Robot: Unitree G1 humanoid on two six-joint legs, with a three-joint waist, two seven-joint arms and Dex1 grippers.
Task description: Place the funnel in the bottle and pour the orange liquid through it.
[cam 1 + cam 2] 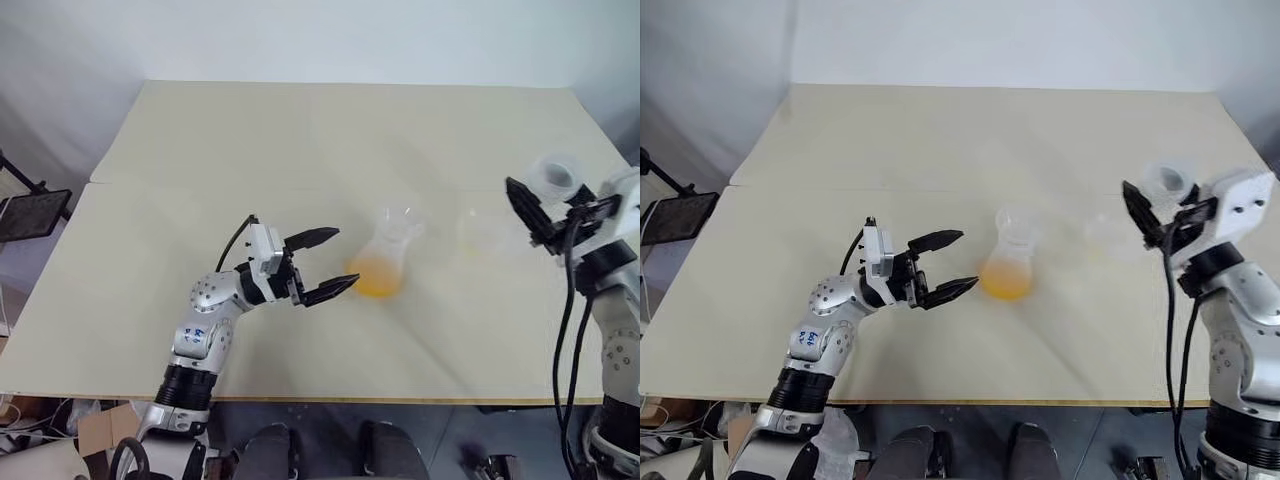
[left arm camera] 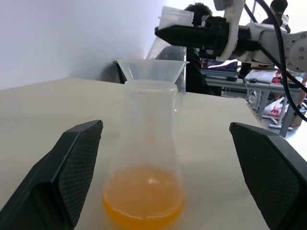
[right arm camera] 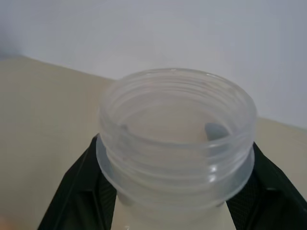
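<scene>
Funnel (image 2: 152, 71) seated in upright bottle (image 1: 385, 262); orange liquid (image 2: 143, 196) at bottom.

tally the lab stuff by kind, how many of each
flasks: 2 (bottle holding orange liquid; empty flask in the right gripper)
funnels: 1 (funnel sitting in the bottle's neck)
total: 3

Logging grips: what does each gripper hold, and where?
The right gripper clamps the emptied clear flask just below its threaded neck; the left gripper holds nothing.
</scene>
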